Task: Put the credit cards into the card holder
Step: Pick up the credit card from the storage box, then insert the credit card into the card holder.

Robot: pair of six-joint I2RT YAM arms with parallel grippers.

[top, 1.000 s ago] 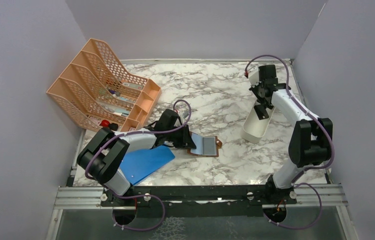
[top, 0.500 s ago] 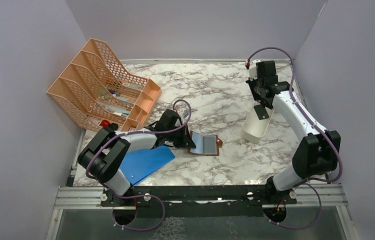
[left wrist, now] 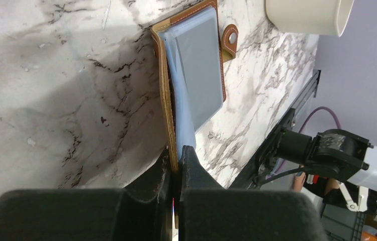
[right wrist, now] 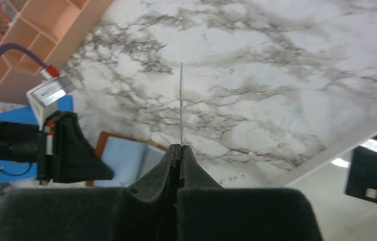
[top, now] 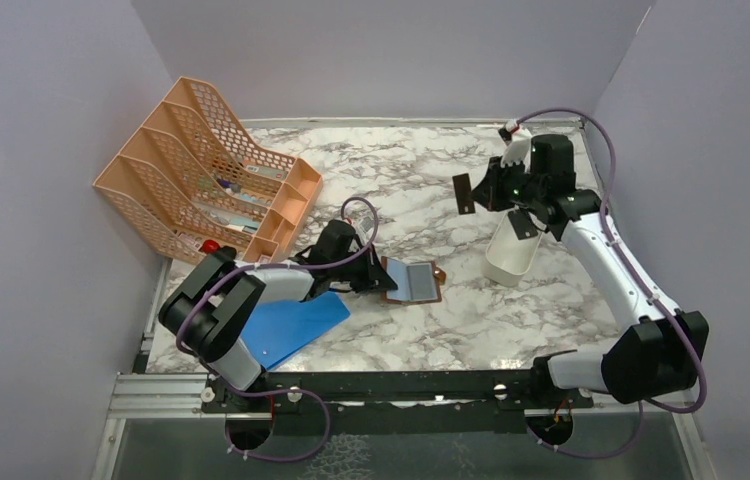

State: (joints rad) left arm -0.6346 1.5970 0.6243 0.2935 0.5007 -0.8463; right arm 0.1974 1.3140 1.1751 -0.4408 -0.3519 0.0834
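The card holder (top: 413,282), a brown leather wallet with a snap tab, lies open on the marble with a pale blue surface (left wrist: 199,60) inside. My left gripper (left wrist: 178,153) is shut on its left leather flap (left wrist: 165,100), which stands on edge. My right gripper (right wrist: 180,148) hovers over the table's back right, shut on a dark credit card (top: 464,193). In the right wrist view this card (right wrist: 181,105) shows edge-on as a thin line. Another dark card (top: 523,224) rests in the white tray, also seen in the right wrist view (right wrist: 375,175).
The white oblong tray (top: 507,262) sits right of the wallet, under the right arm. An orange mesh rack (top: 201,180) stands at the back left. A large bright blue board (top: 291,325) lies under the left arm near the front edge.
My right arm rose from the tray and swung left with a dark card in its jaws. My left gripper closed on the wallet's left flap.
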